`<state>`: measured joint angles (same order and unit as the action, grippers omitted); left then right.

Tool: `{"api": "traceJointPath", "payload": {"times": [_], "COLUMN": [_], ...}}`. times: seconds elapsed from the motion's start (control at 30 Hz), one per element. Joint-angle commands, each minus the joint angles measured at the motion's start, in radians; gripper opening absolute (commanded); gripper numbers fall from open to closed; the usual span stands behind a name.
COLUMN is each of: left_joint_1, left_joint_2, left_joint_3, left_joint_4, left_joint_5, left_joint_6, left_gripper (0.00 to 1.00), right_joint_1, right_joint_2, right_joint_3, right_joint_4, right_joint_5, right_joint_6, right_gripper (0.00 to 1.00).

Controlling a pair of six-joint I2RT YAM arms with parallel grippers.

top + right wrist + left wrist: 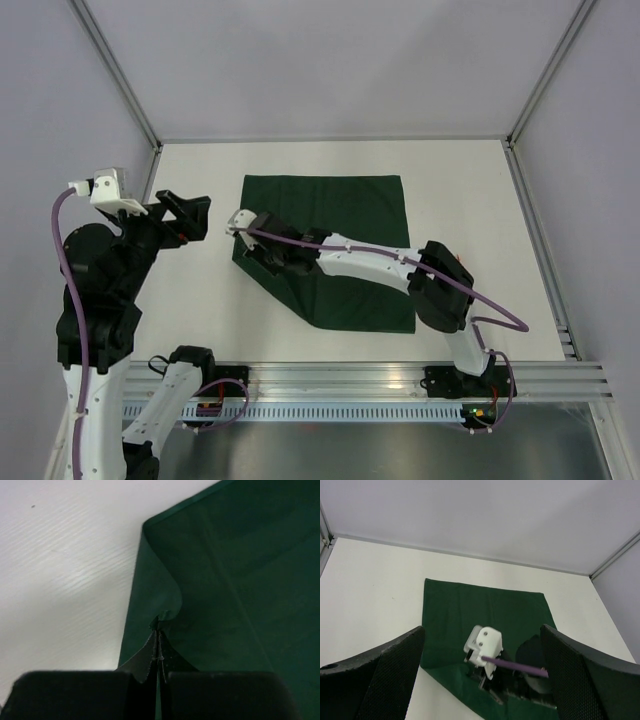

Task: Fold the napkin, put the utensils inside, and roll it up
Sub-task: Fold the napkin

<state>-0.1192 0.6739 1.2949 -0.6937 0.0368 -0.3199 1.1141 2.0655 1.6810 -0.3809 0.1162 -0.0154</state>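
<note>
The right claw (158, 647) pinches a peaked fold at the left edge of the napkin (350, 205). This smooth dark green cloth lies mid-way across the white bench (480, 220), and its near-left edge runs slantwise. The left claw (188, 213) hangs wide open near the bench's left edge.

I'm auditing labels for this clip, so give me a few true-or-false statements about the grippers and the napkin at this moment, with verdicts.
1. The right gripper is shut on the left edge of the napkin. True.
2. The left gripper grips the napkin too. False: it is open and off the cloth, to its left.
3. The napkin is rolled into a tube. False: it lies spread on the table, with only the pinched edge raised.
4. The right arm reaches across the napkin. True.
</note>
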Motion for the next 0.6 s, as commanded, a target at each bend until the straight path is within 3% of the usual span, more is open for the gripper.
{"api": "traceJointPath", "payload": {"times": [0.0, 0.57], "left_joint_1": [0.006, 0.006], "left_joint_2": [0.029, 0.237], "left_joint_3": [0.006, -0.046], "left_joint_4": [0.065, 0.175], "left_joint_5": [0.037, 0.107], "left_joint_6": [0.005, 0.007], "left_gripper": [1.0, 1.0], "right_joint_1": [-0.08, -0.365], "right_joint_2": [-0.071, -0.099], "right_joint_3": [-0.006, -0.053], "right_joint_4": [-0.024, 0.046], "right_joint_5": [-0.012, -0.03], "right_joint_6": [-0.027, -0.138], "right_gripper": [0.0, 0.0]}}
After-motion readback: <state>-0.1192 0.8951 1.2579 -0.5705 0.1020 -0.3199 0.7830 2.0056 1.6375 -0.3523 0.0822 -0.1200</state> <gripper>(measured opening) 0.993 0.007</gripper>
